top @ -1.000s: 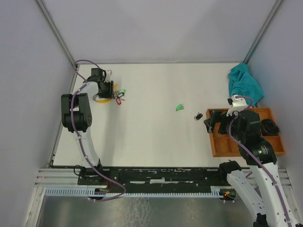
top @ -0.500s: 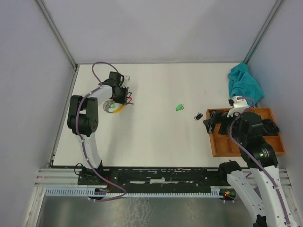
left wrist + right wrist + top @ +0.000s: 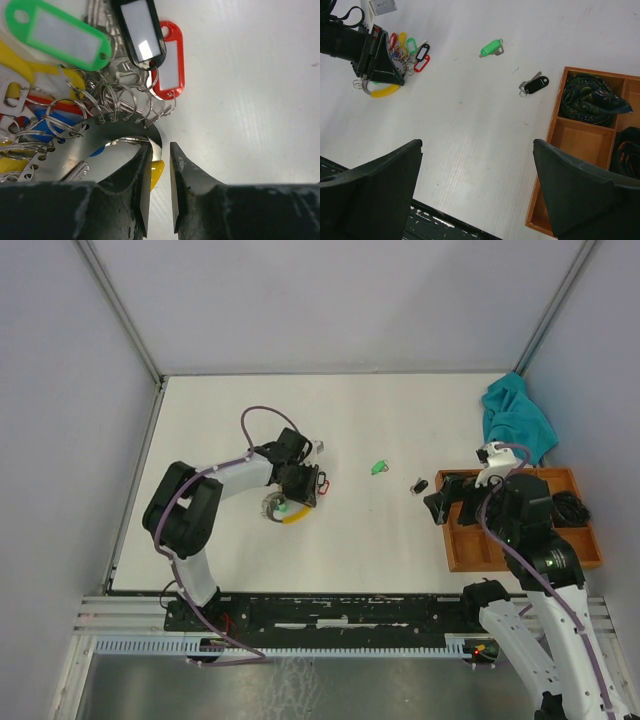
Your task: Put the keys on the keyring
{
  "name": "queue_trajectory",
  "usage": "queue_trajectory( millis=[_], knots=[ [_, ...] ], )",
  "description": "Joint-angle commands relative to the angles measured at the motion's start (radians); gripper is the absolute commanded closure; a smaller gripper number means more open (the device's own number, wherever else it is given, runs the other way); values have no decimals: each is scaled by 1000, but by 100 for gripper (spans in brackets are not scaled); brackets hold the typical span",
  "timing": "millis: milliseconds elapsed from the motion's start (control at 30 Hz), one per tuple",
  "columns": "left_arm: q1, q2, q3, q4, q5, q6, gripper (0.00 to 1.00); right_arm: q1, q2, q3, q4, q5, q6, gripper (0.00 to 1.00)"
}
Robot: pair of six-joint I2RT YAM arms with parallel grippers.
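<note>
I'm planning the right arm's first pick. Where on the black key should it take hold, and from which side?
Take the black key by its plastic head, pinching across the head's short width, coming straight down from above. It lies flat on the table, apart from the wooden tray, and the head is its bulkiest part; the metal blade and ring look too thin.

The white table (image 3: 350, 540) carries the keyring (image 3: 290, 517) at eight o'clock, a green key (image 3: 379, 467) near centre, a black key (image 3: 420, 485) at three, a wooden tray (image 3: 470, 552) at four and a teal cloth (image 3: 515, 420) at two.
</note>
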Motion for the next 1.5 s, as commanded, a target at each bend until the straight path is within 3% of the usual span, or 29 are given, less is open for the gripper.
queue_trajectory(
  millis=[0,167,300,467,633,867,1200,1467],
  knots=[
    [-100,-78,-39,132,79,-176,72,6,56,0,43,-71,0,0],
    [-182,-114,-79,262,106,-280,65,6,139,5,47,-171,-16,0],
    [-182,-200,-120,342,81,-315,56,12,216,16,49,-233,-13,0],
    [-159,-331,-169,326,19,-306,46,38,297,-5,98,-279,36,0],
    [-97,-473,-305,346,-50,-337,43,113,399,-81,279,-292,140,1],
    [42,-633,-542,458,-3,-434,42,254,630,-146,577,-230,286,13],
    [49,-585,-626,540,19,-466,42,376,988,-114,881,-147,443,40],
    [48,-523,-695,627,60,-501,44,409,1163,-112,1017,-144,519,43]
  ],
)
